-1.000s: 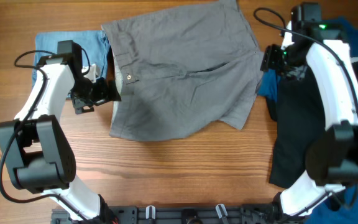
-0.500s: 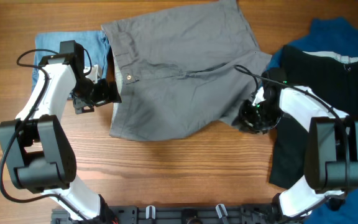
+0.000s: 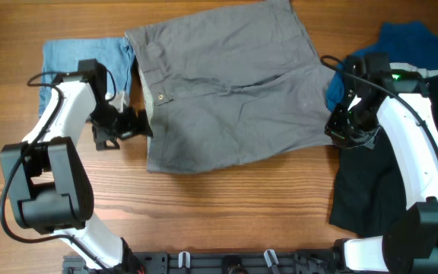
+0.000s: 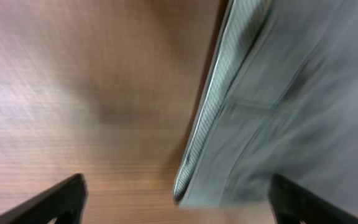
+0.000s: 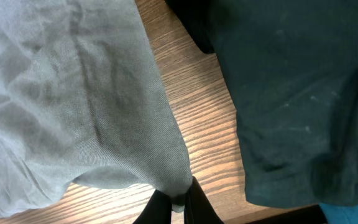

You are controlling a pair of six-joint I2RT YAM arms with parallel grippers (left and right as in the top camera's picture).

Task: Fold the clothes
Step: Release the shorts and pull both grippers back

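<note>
Grey shorts lie spread flat mid-table, waistband on the left side with its button facing up, leg hems toward the right; table is bare wood below them; left gripper sits low at the lower end of the waistband, right at the cloth edge; left wrist view is motion-blurred but shows both fingers spread wide at the frame corners, with the folded waistband edge running down between them and nothing clamped, so jaws apart; whether either finger touches the fabric I cannot tell; right gripper is at the lower right corner of the shorts, over the gap between them and the black garment; right wrist view shows its fingers pressed together on a pinch of the grey hem, cloth gathering down into the tips, so it is clamped on the shorts; a narrow strip of wood separates the grey fabric from the black garment there, not touching in that view; a denim piece, light blue, lies at the far left, its right edge tucked just under or against the waistband, cannot tell which; a blue piece is bunched at the upper right, above the black garment and partly behind the right arm.
</note>
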